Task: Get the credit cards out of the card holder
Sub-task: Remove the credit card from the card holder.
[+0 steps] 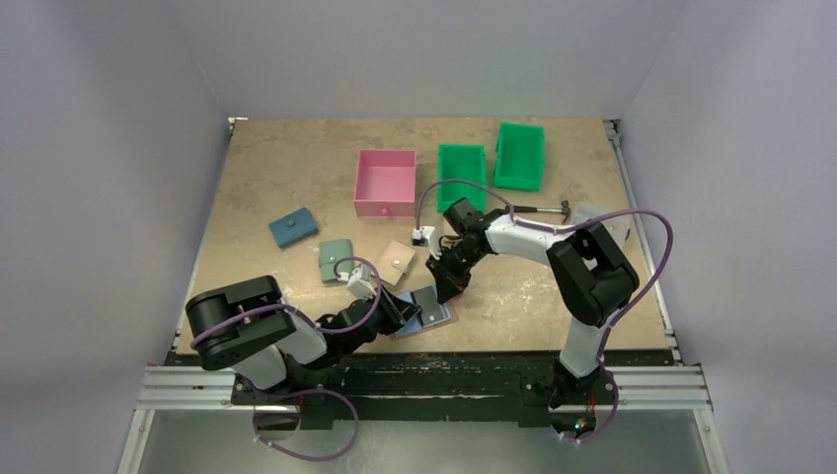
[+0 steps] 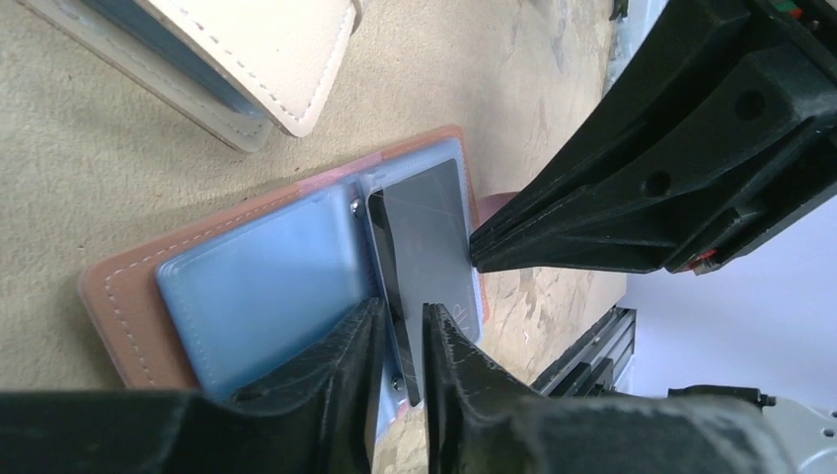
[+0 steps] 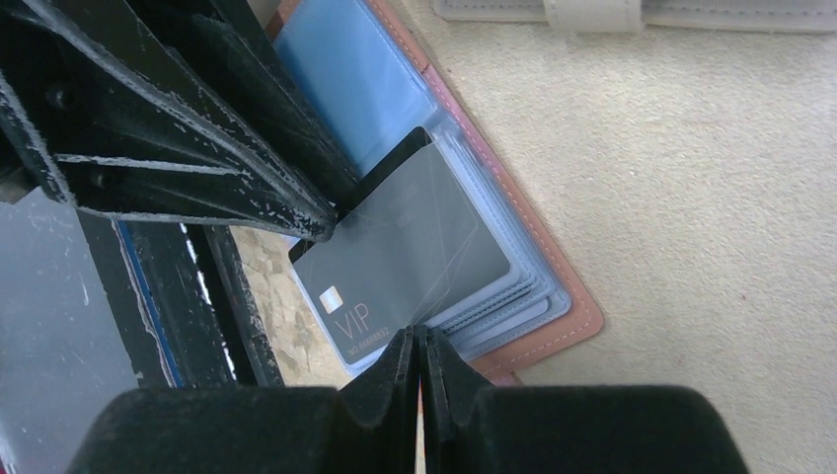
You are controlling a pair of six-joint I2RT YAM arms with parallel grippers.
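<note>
The card holder (image 1: 442, 319) lies open near the table's front edge, reddish-brown with light blue sleeves (image 2: 257, 286); it also shows in the right wrist view (image 3: 584, 318). A dark grey credit card marked VIP (image 3: 415, 237) sticks partly out of a sleeve, and a black edge shows behind it. My left gripper (image 2: 403, 321) is slightly open around this card's (image 2: 429, 247) edge; its fingers (image 3: 286, 188) show in the right wrist view. My right gripper (image 3: 419, 341) is shut and empty, tips against the holder's sleeve edge beside the card. Its fingers (image 2: 592, 227) reach in from the right.
A beige wallet (image 1: 397, 261) lies just behind the holder (image 2: 266, 49). A sage green wallet (image 1: 336, 259) and a blue wallet (image 1: 293, 228) lie further left. A pink box (image 1: 385, 183) and two green bins (image 1: 461, 176) (image 1: 519, 156) stand at the back.
</note>
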